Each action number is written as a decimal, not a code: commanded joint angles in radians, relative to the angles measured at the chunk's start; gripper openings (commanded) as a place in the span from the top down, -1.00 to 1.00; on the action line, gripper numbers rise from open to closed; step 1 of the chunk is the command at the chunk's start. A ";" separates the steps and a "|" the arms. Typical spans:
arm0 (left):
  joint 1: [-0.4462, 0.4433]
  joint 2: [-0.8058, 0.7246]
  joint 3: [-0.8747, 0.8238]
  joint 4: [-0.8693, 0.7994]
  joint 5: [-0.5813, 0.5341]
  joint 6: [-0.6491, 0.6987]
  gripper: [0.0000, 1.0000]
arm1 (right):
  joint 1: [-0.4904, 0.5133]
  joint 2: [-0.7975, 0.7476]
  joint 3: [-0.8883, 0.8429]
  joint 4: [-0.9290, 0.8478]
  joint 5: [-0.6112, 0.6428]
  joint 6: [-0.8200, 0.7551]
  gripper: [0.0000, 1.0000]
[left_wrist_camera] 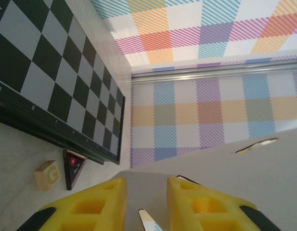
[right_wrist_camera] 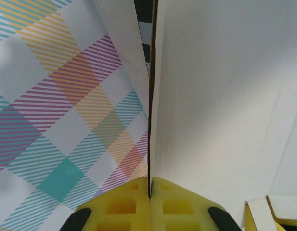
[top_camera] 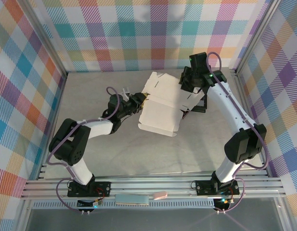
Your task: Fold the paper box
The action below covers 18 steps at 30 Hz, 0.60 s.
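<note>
The paper box (top_camera: pixel 160 113) is a white, partly folded cardboard sheet held up above mid-table, with one panel raised at the back. My left gripper (top_camera: pixel 140 102) is at its left edge. In the left wrist view its yellow fingers (left_wrist_camera: pixel 97 202) stand apart, and a grey panel of the box (left_wrist_camera: pixel 235 178) with a slot shows through the gap; nothing is pinched. My right gripper (top_camera: pixel 181 80) is at the box's right side. In the right wrist view that gripper (right_wrist_camera: pixel 149 185) is shut on the thin edge of an upright white panel (right_wrist_camera: pixel 220 96).
A black-and-white chessboard (left_wrist_camera: pixel 57 82) lies beyond the box in the left wrist view, with a small wooden block (left_wrist_camera: pixel 47 175) and a red-and-black triangular piece (left_wrist_camera: pixel 73 167) beside it. Checked walls (top_camera: pixel 153 33) enclose the table. An aluminium rail (top_camera: pixel 153 185) runs along the near edge.
</note>
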 commanded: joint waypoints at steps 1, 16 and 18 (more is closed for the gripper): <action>-0.033 -0.059 0.090 -0.237 -0.045 0.188 0.43 | 0.006 0.020 -0.005 0.001 -0.040 0.138 1.00; -0.102 -0.059 0.149 -0.475 -0.232 0.362 0.32 | 0.014 0.017 -0.017 0.009 -0.049 0.140 1.00; -0.100 -0.074 0.145 -0.486 -0.239 0.356 0.32 | 0.014 0.012 -0.024 0.008 -0.039 0.137 1.00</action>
